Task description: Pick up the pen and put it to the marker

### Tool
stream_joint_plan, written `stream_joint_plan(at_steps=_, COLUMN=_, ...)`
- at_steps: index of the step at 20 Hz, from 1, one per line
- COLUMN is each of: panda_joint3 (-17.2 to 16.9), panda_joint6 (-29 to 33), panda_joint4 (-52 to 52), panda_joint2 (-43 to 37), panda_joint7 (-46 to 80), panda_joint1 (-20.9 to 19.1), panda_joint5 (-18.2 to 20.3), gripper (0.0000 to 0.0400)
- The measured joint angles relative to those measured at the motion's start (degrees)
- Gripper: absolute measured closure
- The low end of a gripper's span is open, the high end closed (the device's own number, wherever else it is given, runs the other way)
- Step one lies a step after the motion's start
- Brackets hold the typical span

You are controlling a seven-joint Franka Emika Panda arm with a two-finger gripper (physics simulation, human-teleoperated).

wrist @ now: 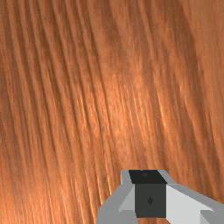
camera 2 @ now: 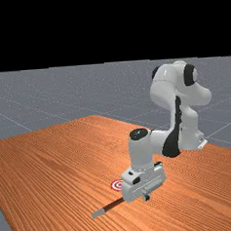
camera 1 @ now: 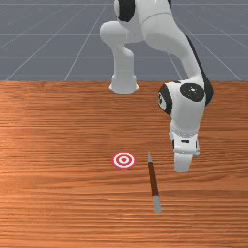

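Note:
In the front view the gripper (camera 1: 182, 162) hangs over the table to the right of the pen (camera 1: 153, 178), clear of it. The pen lies flat, a brown shaft with a pointed grey tip and a grey end. To the left of its tip is the marker (camera 1: 124, 160), a red-and-white ringed disc. In the far view my hand partly covers the pen (camera 2: 113, 205) and the edge of the marker (camera 2: 117, 185). The wrist view has the gripper (wrist: 150, 192) with its fingers together, nothing between them, above bare wood.
The orange-brown table (camera 1: 58, 145) surrounds the pen and marker on all sides. The arm's base (camera 1: 124, 82) stands at the table's back edge in the front view.

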Motion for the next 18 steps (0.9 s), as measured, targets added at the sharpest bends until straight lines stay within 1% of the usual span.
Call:
stream_joint_plan(at_steps=3, panda_joint3=1.0, panda_joint6=-1.2, panda_joint4=2.2, panda_joint2=1.1, panda_joint7=-3.0, panda_joint1=0.7, panda_joint5=-1.1, gripper=0.04)
stream_joint_plan(at_steps=4, panda_joint3=1.7, panda_joint6=-2.6, panda_joint4=4.9, panda_joint2=2.6, panda_joint7=-7.8, panda_joint1=0.2, panda_joint5=-2.5, gripper=0.04)
stream_joint_plan(at_steps=5, panda_joint3=1.9, panda_joint6=-4.8, panda_joint4=9.4, panda_joint2=4.9, panda_joint7=-10.1, panda_joint1=0.0, panda_joint5=-3.0, gripper=0.04)
stream_joint_plan(at_steps=6, panda_joint3=2.1, panda_joint6=-8.1, panda_joint4=16.3, panda_joint2=8.5, panda_joint7=-13.5, panda_joint1=-0.2, panda_joint5=-3.7, gripper=0.04)
stream_joint_plan(at_steps=7, panda_joint3=2.2, panda_joint6=-13.3, panda_joint4=27.5, panda_joint2=14.4, panda_joint7=-17.0, panda_joint1=0.0, panda_joint5=-4.1, gripper=0.04)
stream_joint_plan(at_steps=8, panda_joint3=2.4, panda_joint6=-12.1, panda_joint4=25.0, panda_joint2=13.3, panda_joint7=-17.6, panda_joint1=-1.3, panda_joint5=-4.2, gripper=0.04)
stream_joint_plan(at_steps=9, panda_joint3=1.5, panda_joint6=-11.3, panda_joint4=23.2, panda_joint2=12.4, panda_joint7=-13.9, panda_joint1=-2.1, panda_joint5=-2.9, gripper=0.04)
stream_joint_plan(at_steps=13, panda_joint3=0.7, panda_joint6=-9.4, panda_joint4=19.0, panda_joint2=10.1, panda_joint7=-15.1, panda_joint1=-5.6, panda_joint5=-2.2, gripper=0.04)
stream_joint_plan(at_steps=14, panda_joint3=0.5, panda_joint6=-8.8, panda_joint4=19.6, panda_joint2=10.8, panda_joint7=-15.0, panda_joint1=-5.8, panda_joint5=-2.2, gripper=0.04)
stream_joint_plan(at_steps=16, panda_joint3=0.4, panda_joint6=-14.2, panda_joint4=27.7, panda_joint2=16.3, panda_joint7=-14.0, panda_joint1=-5.8, panda_joint5=-1.5, gripper=0.04)
stream_joint_plan(at_steps=17, panda_joint3=0.4, panda_joint6=-14.2, panda_joint4=28.9, panda_joint2=17.9, panda_joint7=-14.0, panda_joint1=-5.8, panda_joint5=-1.6, gripper=0.04)
stream_joint_plan(at_steps=18, panda_joint3=-0.1, panda_joint6=-7.6, panda_joint4=23.4, panda_joint2=15.3, panda_joint7=-11.7, panda_joint1=-5.6, panda_joint5=-1.4, gripper=0.04)
